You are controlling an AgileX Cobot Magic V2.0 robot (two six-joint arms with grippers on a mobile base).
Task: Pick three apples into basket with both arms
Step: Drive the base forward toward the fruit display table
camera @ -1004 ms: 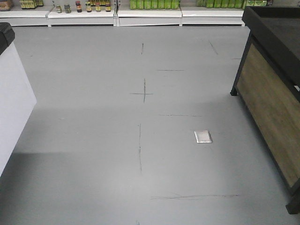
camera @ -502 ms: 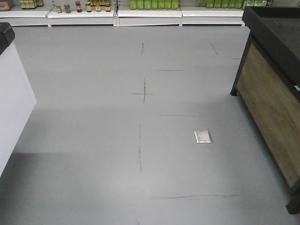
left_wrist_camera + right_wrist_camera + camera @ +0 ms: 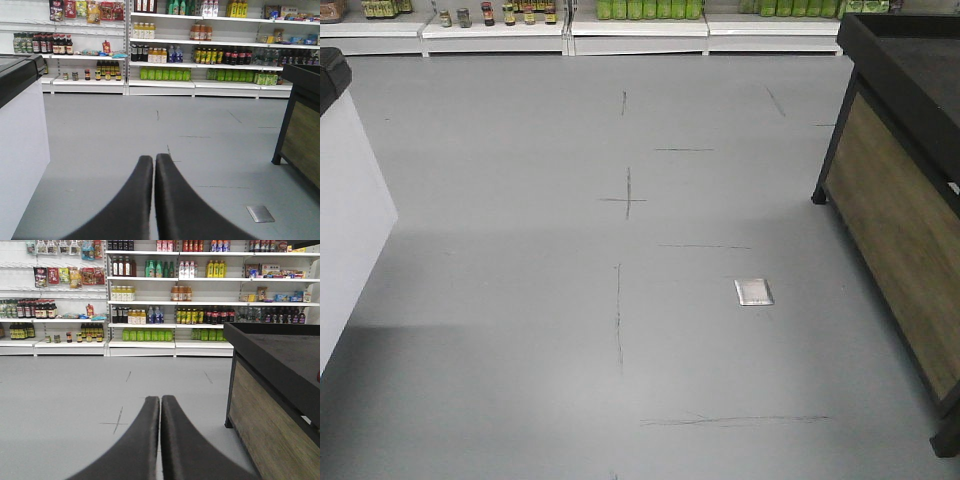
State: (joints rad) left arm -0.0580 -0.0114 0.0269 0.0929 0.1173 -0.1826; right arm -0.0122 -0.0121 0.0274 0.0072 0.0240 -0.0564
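The left arm's black pincer [image 3: 154,159] is closed, its two curved fingers pressed tip to tip with nothing between them; the right arm's black pincer [image 3: 160,399] is closed the same way and holds nothing; both point over the smooth grey floor [image 3: 520,300] toward white shop shelves of coloured bottles [image 3: 150,290]; a black-topped counter with a wood-panel side [image 3: 270,440] stands at the right, a white cabinet with a black top [image 3: 20,150] at the left; a small silver square plate [image 3: 753,291] lies in the floor; where the dark red apples and the pale plastic basket are cannot be told.
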